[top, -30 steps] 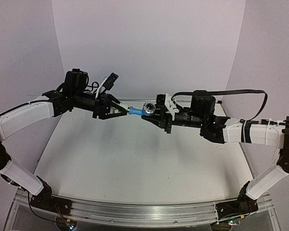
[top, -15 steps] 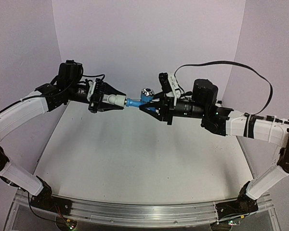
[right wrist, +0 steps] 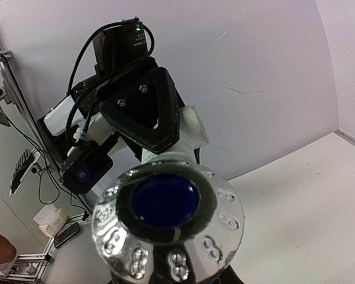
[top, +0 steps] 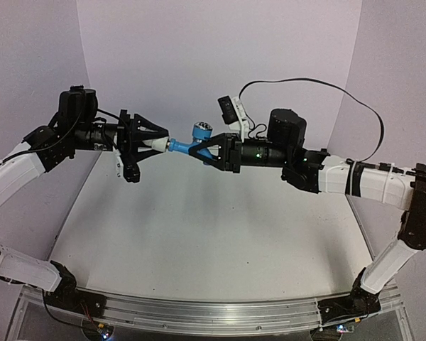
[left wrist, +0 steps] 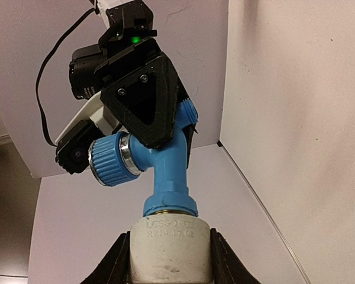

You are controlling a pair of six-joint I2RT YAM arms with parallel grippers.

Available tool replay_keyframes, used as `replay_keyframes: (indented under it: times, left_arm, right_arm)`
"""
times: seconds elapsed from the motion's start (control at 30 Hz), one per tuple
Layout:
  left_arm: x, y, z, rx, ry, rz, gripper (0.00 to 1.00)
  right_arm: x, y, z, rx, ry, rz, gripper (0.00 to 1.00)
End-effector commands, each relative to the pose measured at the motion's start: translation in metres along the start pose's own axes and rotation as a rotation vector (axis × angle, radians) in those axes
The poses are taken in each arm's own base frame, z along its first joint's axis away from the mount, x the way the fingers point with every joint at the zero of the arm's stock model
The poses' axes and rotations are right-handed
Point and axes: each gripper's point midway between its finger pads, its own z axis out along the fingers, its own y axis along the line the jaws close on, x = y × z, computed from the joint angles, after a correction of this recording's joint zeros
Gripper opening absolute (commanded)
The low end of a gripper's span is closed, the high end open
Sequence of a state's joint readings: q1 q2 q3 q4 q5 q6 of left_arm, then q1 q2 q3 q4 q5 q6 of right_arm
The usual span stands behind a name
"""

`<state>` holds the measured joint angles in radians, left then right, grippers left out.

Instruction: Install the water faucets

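The light-blue faucet (top: 187,146) is held in the air above the back of the table, its silvery knob (top: 200,130) pointing up. Its threaded end sits in a white cylindrical fitting (top: 159,144). My left gripper (top: 153,144) is shut on the fitting and my right gripper (top: 199,150) is shut on the faucet body, facing each other. In the left wrist view the fitting (left wrist: 170,248) is clamped between my fingers (left wrist: 119,255), with the faucet (left wrist: 168,171) above it. In the right wrist view the knob (right wrist: 168,222) fills the foreground, with the fitting (right wrist: 190,134) behind.
The white table (top: 199,234) lies below both arms. White booth walls (top: 220,64) stand behind and at both sides. A metal rail (top: 199,312) runs along the near edge. The right arm's black cable (top: 326,92) loops above it.
Both grippers have moved up and to the left with the joined faucet and fitting. The wrists have turned, and the knob now points up.
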<state>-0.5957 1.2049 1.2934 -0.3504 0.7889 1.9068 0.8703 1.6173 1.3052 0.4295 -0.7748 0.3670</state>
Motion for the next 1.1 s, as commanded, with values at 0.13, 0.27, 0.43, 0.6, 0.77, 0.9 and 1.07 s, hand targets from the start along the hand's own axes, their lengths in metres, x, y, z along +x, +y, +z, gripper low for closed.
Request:
replay_keyframes:
  times: [0.13,0.27,0.43,0.6,0.77,0.9,1.07]
  left_arm:
    - [-0.017,0.022,-0.012,-0.051,-0.007,-0.132,0.00]
    - [-0.013,0.031,-0.014,-0.066,0.004,-0.404,0.00]
    - [-0.005,0.035,-0.015,-0.089,0.032,-0.702,0.00]
    - [0.000,0.040,-0.023,-0.152,0.072,-0.947,0.00]
    - [0.002,0.033,-0.028,-0.220,0.076,-1.274,0.00]
    - [0.004,0.024,-0.027,-0.262,0.045,-1.574,0.00]
    - [0.012,0.024,-0.022,-0.304,0.000,-2.034,0.00]
  right_arm:
    - [-0.010,0.008,0.003,0.028,-0.052,0.005,0.10]
    - [-0.010,0.006,-0.007,0.079,-0.070,-0.013,0.44]
    - [-0.011,0.004,-0.019,0.141,-0.079,-0.044,0.80]
    - [-0.014,-0.001,-0.043,0.265,-0.105,-0.076,0.98]
    - [-0.025,-0.001,-0.068,0.385,-0.103,-0.194,0.98]
    - [-0.028,0.009,-0.080,0.398,-0.084,-0.346,0.98]
    - [-0.006,0.023,-0.085,0.323,0.023,-0.706,0.98]
